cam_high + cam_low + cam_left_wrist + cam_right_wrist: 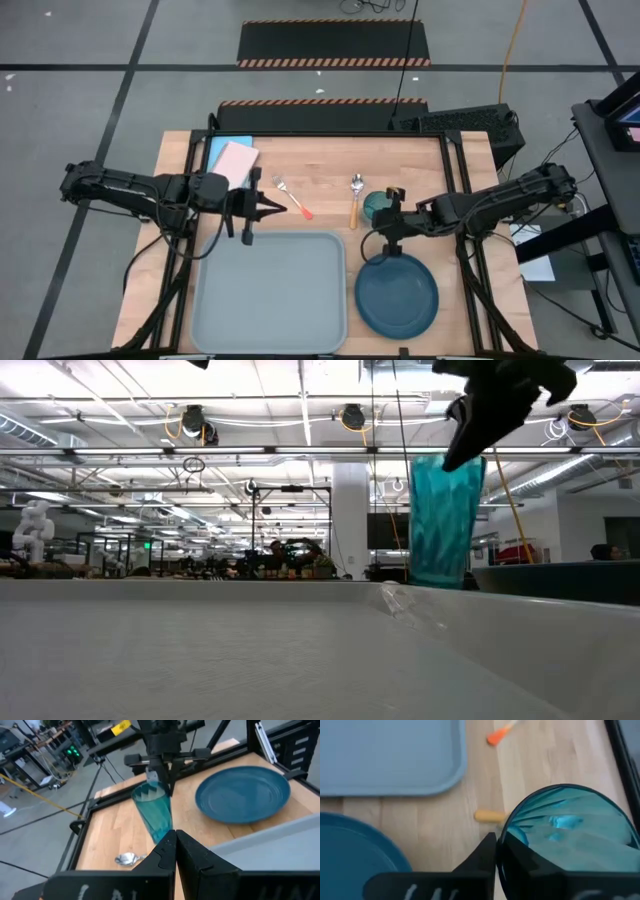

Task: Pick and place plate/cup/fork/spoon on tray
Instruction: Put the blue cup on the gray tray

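cup [570, 827] rim pinched by right gripper [497, 842], base hidden.

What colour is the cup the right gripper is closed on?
Translucent teal-blue; the cup shows best in the left wrist view, with the right gripper on its rim.

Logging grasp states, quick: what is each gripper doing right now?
Left gripper: shut, empty, above the tray.
Right gripper: shut on the cup rim.

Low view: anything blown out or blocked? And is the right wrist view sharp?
Low view: ceiling lights glare white, the tray rim fills the lower half, and the cup stays sharp. Right wrist view: soft overall, with the cup and fork handle blurred.
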